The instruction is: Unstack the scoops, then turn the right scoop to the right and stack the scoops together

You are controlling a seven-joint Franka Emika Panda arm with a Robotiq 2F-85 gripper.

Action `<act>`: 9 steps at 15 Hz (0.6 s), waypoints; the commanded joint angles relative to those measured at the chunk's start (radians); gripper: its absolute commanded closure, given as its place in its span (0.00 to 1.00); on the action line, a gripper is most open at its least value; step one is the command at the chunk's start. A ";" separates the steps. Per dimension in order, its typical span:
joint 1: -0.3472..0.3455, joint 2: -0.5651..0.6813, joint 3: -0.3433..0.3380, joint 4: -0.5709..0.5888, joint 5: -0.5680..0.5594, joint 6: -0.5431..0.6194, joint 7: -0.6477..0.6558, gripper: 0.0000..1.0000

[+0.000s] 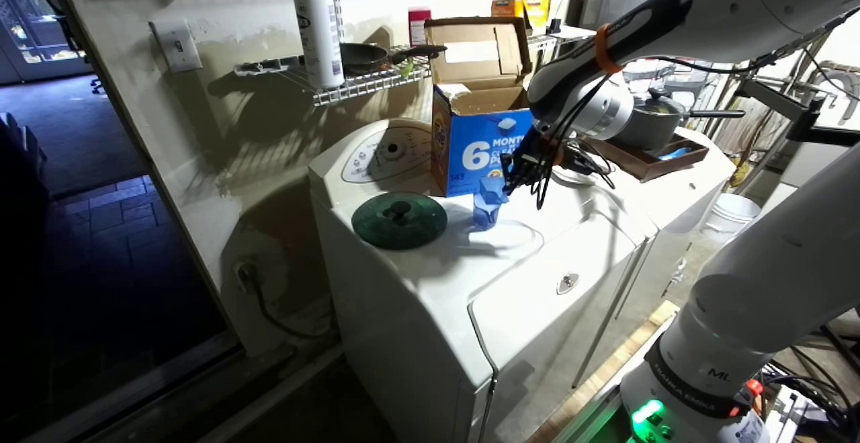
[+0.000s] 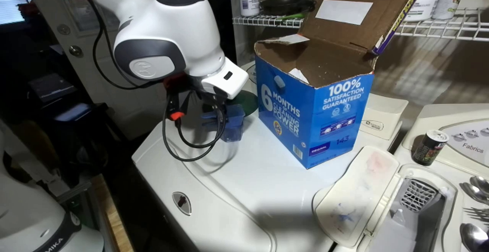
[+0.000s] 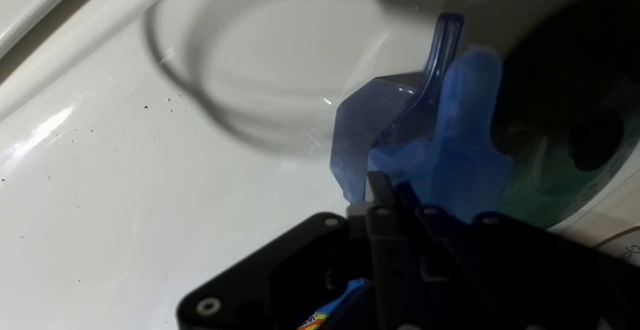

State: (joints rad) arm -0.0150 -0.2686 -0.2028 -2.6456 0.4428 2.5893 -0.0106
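Two blue translucent scoops are together on the white washer top (image 1: 430, 275). The upper scoop (image 1: 494, 191) sits tilted on or partly in the lower scoop (image 1: 484, 217); how deep it sits I cannot tell. Both show in an exterior view, upper (image 2: 235, 113) above lower (image 2: 232, 133). In the wrist view the upper scoop (image 3: 465, 170) is nearer the camera and the lower scoop (image 3: 357, 129) shows to its left, handles pointing about the same way. My gripper (image 3: 395, 187) has its fingertips almost together on the upper scoop's wall. In an exterior view the gripper (image 1: 509, 177) is at the scoop's side.
A green round lid with a black knob (image 1: 400, 221) lies beside the scoops. A tall open blue box (image 1: 480, 147) stands close behind them. A brown tray with a pot (image 1: 648, 124) is further along. Loose cables (image 2: 191, 152) hang from the wrist near the scoops.
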 commanded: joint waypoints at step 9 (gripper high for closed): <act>0.014 0.075 0.034 0.047 0.046 0.004 -0.015 0.99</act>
State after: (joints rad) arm -0.0048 -0.2181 -0.1839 -2.6140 0.4492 2.5893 -0.0129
